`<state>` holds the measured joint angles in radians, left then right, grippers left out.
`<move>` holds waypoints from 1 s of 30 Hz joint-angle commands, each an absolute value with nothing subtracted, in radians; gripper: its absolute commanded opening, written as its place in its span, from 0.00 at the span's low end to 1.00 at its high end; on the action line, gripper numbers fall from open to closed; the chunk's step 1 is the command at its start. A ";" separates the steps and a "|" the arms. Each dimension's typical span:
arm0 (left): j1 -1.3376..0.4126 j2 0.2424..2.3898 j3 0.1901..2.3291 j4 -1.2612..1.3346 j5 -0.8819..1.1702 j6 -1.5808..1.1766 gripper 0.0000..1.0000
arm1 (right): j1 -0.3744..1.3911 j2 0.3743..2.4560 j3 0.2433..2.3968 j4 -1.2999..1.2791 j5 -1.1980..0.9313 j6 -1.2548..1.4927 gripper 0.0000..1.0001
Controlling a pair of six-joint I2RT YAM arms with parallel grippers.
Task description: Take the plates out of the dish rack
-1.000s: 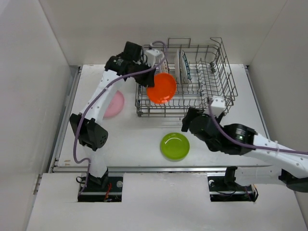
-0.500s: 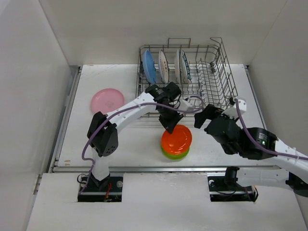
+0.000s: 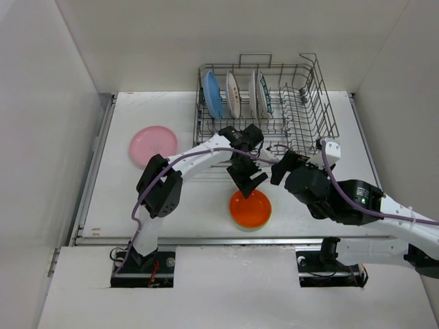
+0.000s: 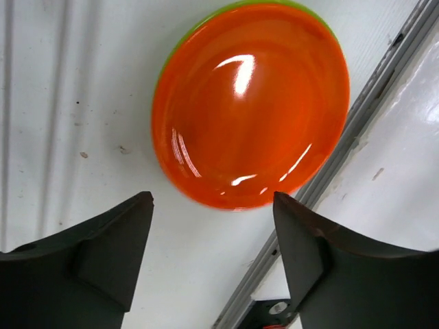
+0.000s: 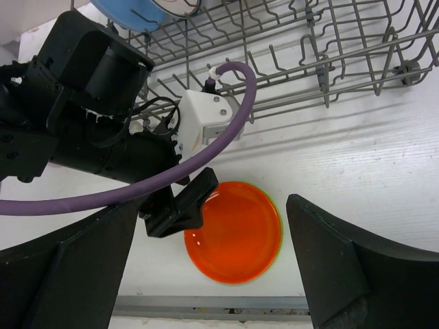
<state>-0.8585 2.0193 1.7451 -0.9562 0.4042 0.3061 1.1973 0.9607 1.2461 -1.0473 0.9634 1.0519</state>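
The small orange plate [image 3: 250,209] lies on top of the lime green plate [image 4: 195,31] near the table's front edge; only a thin green rim shows. My left gripper [image 3: 247,179] hovers just behind it, open and empty, its fingers [image 4: 110,253] apart from the plate [image 4: 250,103]. My right gripper [image 3: 288,164] is wide open, empty, above and right of the stack [image 5: 236,233]. The dish rack [image 3: 312,110] stands at the back with a blue plate [image 3: 212,94] and three white plates [image 3: 233,94] upright in it. A pink plate [image 3: 153,144] lies flat on the left.
The rack's right half [image 5: 322,62] holds only bare tines. A metal rail [image 4: 343,164] runs along the table's front edge, right beside the stacked plates. White walls close in the left, right and back.
The left arm carried the orange plate from the rack down onto the green plate, then let go and opened its jaws. The right arm shifted slightly right.
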 commanded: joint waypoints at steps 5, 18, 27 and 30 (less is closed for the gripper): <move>-0.862 1.895 1.793 -1.012 0.403 0.319 0.72 | 1.193 0.942 1.311 -1.052 1.045 1.063 0.96; -0.494 1.709 1.945 -1.071 0.330 0.102 0.76 | 1.079 1.205 1.764 -0.928 1.209 0.553 0.96; -0.095 1.605 1.948 -1.052 0.210 0.032 0.82 | 0.671 1.688 2.126 -0.850 0.618 0.316 0.91; -0.029 1.542 1.863 -1.028 0.221 0.032 0.85 | 0.586 1.799 2.187 -0.806 0.510 0.273 0.75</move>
